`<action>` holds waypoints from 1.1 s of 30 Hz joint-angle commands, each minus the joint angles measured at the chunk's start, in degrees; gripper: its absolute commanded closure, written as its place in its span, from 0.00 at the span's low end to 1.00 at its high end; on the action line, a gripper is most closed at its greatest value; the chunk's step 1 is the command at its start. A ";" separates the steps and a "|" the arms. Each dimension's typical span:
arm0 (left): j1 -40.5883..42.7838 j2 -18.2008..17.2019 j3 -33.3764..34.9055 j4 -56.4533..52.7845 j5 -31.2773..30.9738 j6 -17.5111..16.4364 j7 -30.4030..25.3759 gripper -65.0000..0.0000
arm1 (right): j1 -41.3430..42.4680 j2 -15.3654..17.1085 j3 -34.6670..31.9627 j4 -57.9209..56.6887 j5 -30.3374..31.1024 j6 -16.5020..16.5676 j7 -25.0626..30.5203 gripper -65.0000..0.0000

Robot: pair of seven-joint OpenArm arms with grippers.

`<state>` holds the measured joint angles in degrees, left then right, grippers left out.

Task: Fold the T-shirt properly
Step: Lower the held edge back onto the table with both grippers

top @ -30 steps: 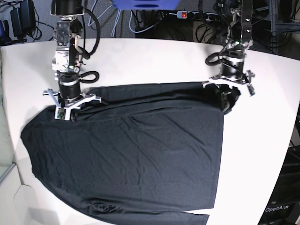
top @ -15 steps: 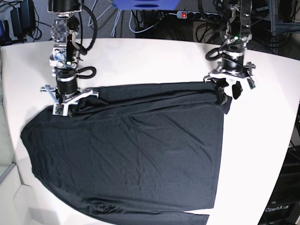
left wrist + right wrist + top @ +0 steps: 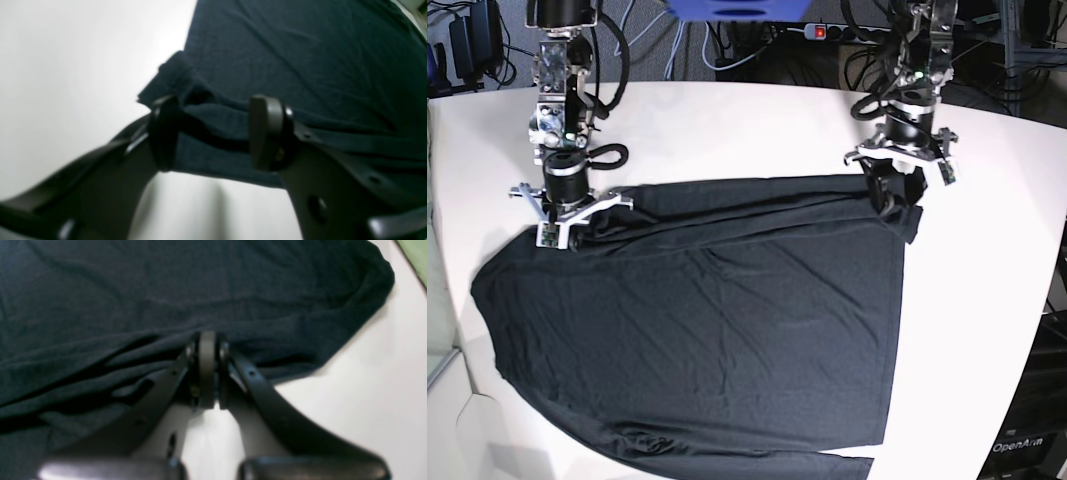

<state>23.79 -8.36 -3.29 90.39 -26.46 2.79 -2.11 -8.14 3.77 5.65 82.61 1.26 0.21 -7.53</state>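
The black T-shirt lies spread flat on the white table, with a folded band along its far edge. My right gripper, on the base view's left, is shut at the shirt's far left edge. In the right wrist view the gripper pinches bunched fabric of the shirt. My left gripper is at the far right corner. In the left wrist view it is open, and the shirt's folded hem lies between its fingers.
Cables and a power strip lie behind the table's far edge. The table's curved right edge drops to dark equipment. A green surface shows beyond the table in the right wrist view.
Both arms have shifted toward the far side and slightly left in the base view. The left gripper has opened wider at the shirt's right corner. The right gripper has tugged the left edge a little.
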 commanded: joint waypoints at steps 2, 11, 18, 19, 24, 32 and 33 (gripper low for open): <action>-0.36 -0.21 -0.18 -0.32 -0.05 -0.28 -1.54 0.50 | 0.71 0.32 0.11 1.22 -0.16 0.10 1.33 0.99; -0.63 -0.21 -0.18 -2.96 -0.05 -0.28 -1.54 0.50 | 0.36 0.32 0.11 1.13 -0.25 0.10 1.42 0.78; -0.71 -0.21 -0.18 -4.63 -0.05 -0.28 -1.54 0.50 | 0.36 0.23 0.11 1.22 -0.25 0.10 1.68 0.75; -0.80 -0.21 -0.18 -5.16 -0.05 -0.28 -1.54 0.50 | 0.36 0.23 0.11 1.22 -0.25 0.10 1.68 0.75; -1.24 -0.21 -0.18 -6.92 -0.05 -0.37 -1.54 0.50 | 0.36 0.32 0.11 1.22 -0.25 0.10 1.68 0.75; -1.51 -0.21 -0.18 -7.53 0.13 -0.46 -1.54 0.50 | 0.45 0.41 0.11 0.95 -0.25 0.10 1.42 0.75; -1.51 -0.30 -0.10 -7.53 0.13 -0.46 -1.54 0.50 | 0.45 0.58 0.11 0.86 -0.25 0.10 1.33 0.75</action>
<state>22.20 -8.40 -3.31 82.26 -26.39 2.59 -3.22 -8.32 3.84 5.67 82.59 1.26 0.21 -7.55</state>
